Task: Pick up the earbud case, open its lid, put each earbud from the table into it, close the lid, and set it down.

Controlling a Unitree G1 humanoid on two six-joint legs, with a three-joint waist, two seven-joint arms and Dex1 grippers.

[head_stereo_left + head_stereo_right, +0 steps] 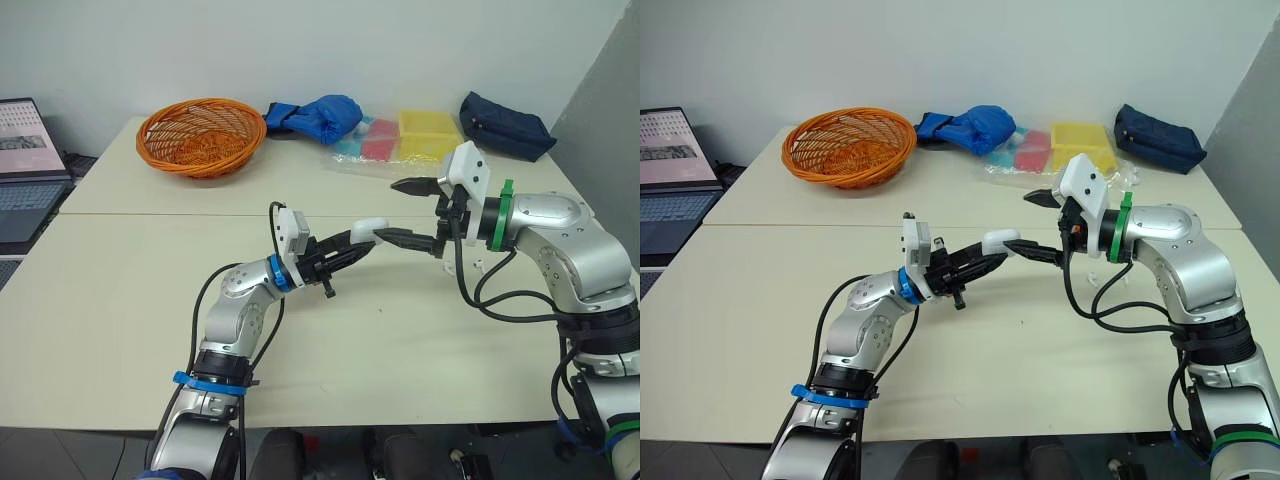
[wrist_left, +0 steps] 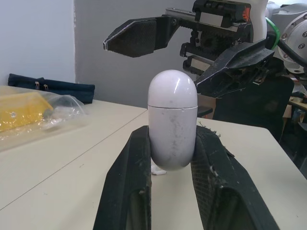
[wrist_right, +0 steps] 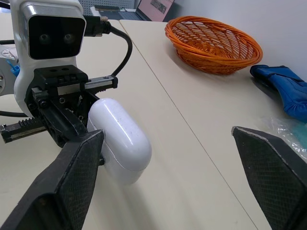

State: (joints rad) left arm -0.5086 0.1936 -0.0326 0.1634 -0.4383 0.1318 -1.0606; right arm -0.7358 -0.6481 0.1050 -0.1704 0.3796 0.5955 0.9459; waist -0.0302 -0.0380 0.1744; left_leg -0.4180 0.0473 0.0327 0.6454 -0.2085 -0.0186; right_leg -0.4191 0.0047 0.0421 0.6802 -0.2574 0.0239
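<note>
The white earbud case [image 1: 368, 230] is held above the middle of the table, its lid closed. My left gripper [image 1: 362, 243] is shut on its lower body; the left wrist view shows the case [image 2: 171, 120] standing between the two fingers. My right gripper [image 1: 388, 210] is wide open right at the case's lid end. Its lower finger [image 3: 72, 177] lies beside the case [image 3: 120, 139] and its upper finger [image 2: 139, 36] hangs above it. A small white piece [image 1: 478, 266], perhaps an earbud, lies on the table under the right forearm.
At the back of the table are an orange wicker basket [image 1: 200, 135], a blue cloth bundle [image 1: 315, 115], a clear bag with yellow and pink items [image 1: 410, 135] and a dark blue pouch [image 1: 505, 125]. A laptop [image 1: 25, 170] stands off the left edge.
</note>
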